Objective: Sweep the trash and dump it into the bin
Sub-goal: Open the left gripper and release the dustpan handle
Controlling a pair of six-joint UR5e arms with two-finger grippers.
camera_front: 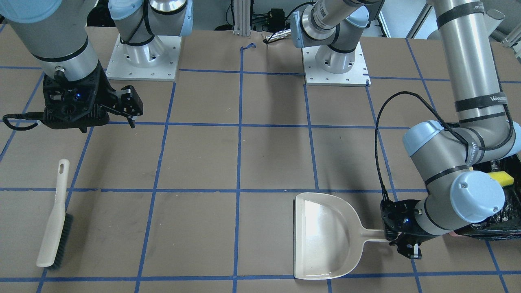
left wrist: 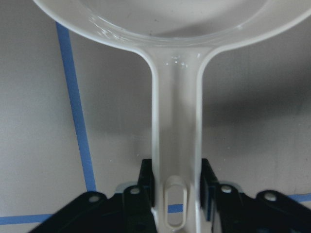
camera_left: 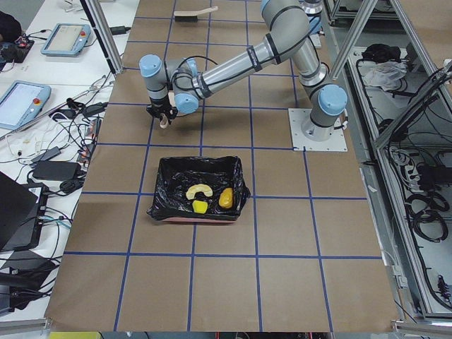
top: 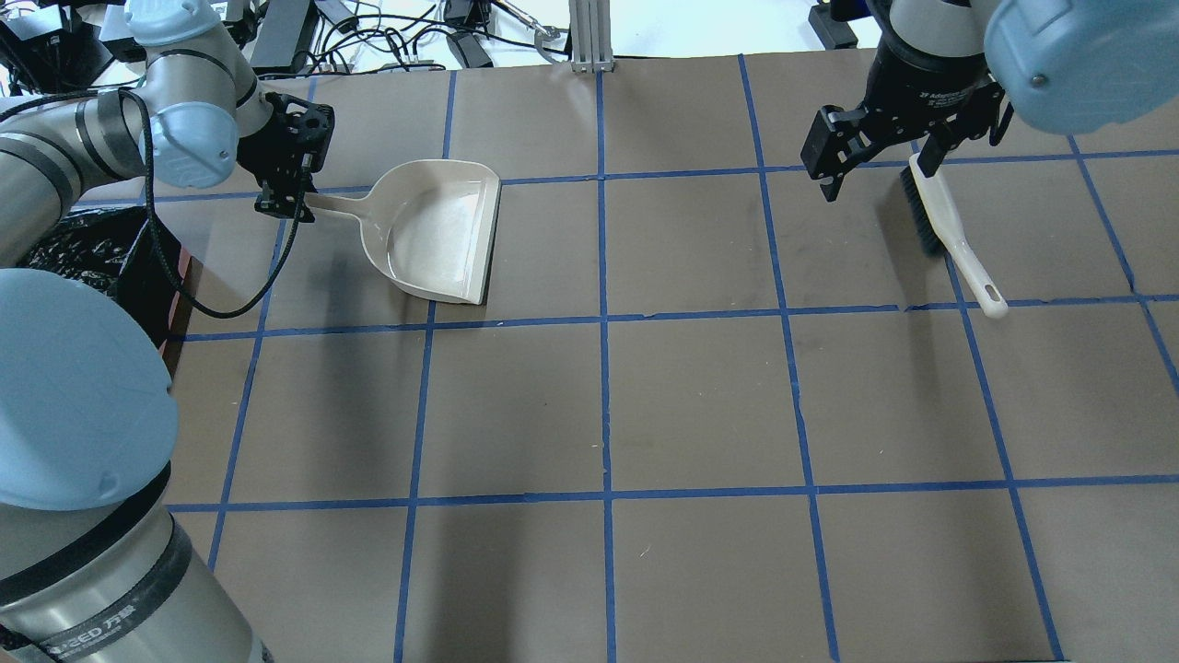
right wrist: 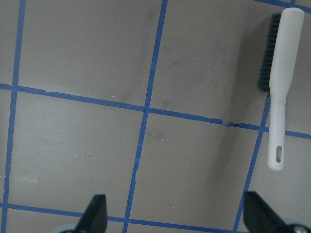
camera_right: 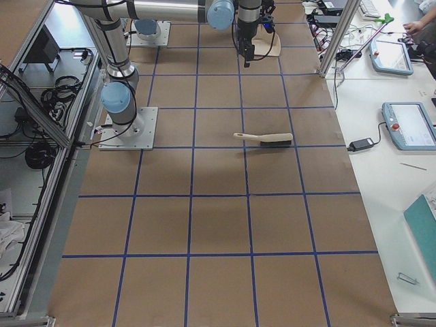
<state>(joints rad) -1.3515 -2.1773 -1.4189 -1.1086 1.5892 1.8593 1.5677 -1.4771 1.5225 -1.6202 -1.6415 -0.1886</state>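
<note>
Left fingers [left wrist: 146, 178] clench the beige dustpan [camera_front: 325, 236] by its handle, near the black-lined bin [camera_left: 167, 185] holding trash [camera_left: 201, 189]; right fingers [right wrist: 95, 213] stand released.

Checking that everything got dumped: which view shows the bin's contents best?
Exterior left: it looks into the bin, showing potato, peel and sponge. Front-facing catches only a corner with the sponge; overhead only its black edge; the rest show nothing of it.

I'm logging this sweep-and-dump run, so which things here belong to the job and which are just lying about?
Job: bin holding potato, peel strip and sponge; dustpan, gripped by the left gripper; brush, lying loose.

Lying about: two tablets and cables on the side bench.
</note>
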